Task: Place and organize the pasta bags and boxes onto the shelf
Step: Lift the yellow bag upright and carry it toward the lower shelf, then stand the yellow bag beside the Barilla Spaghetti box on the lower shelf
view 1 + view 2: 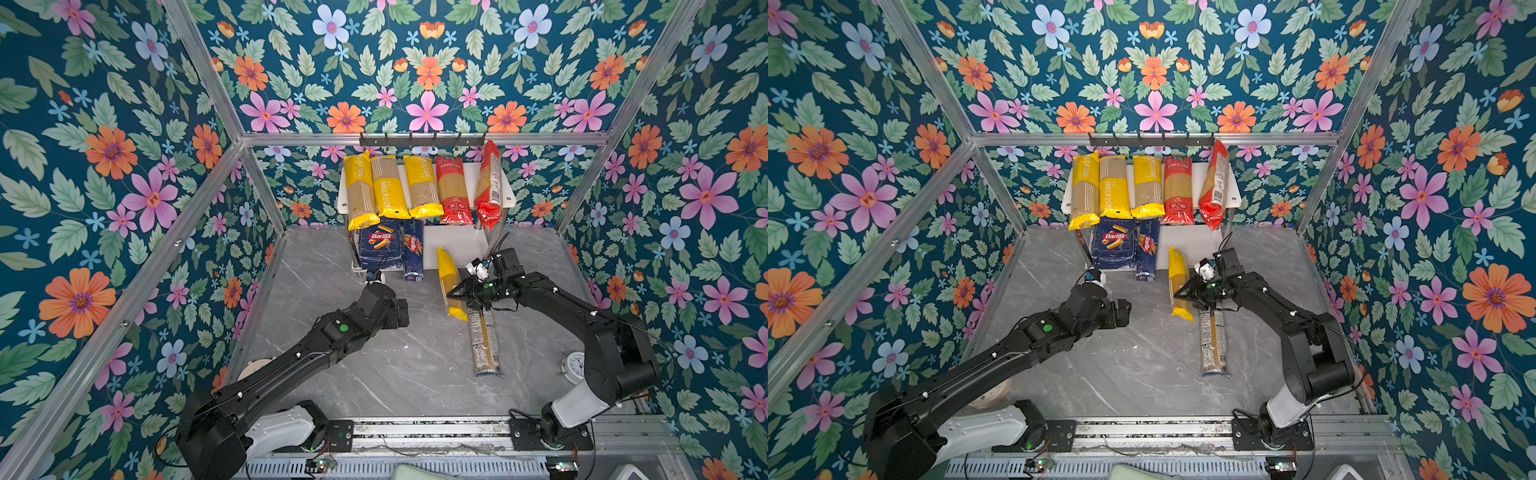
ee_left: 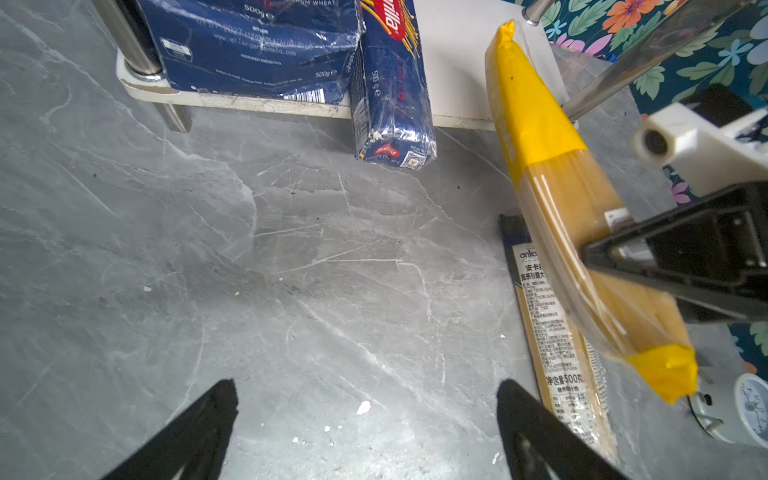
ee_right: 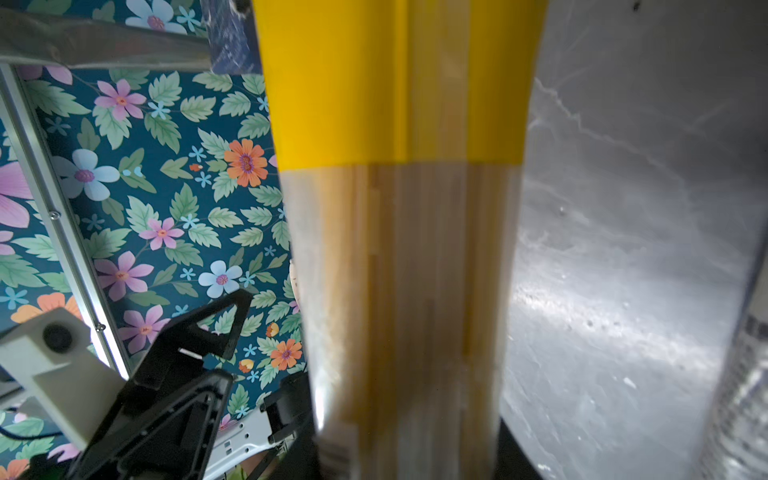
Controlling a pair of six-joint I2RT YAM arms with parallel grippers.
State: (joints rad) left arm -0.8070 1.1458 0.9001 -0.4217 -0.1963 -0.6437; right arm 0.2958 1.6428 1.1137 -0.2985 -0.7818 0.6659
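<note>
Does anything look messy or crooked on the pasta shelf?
Yes. On top of the shelf, the rightmost red bag lies crooked, tilted unlike its straight neighbours, with its end hanging past the front edge. Below, the dark blue Barilla bag pokes out beyond the lower board. White crumbs dot the table.

clear bag point(image 1: 485, 353) part hid by yellow bag point(image 1: 448, 274) | clock point(image 1: 572, 366) half hid

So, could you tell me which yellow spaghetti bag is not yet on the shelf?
The yellow bag held tilted over the table by the jaws of the right gripper; the other three lie side by side on the shelf's top board.
</note>
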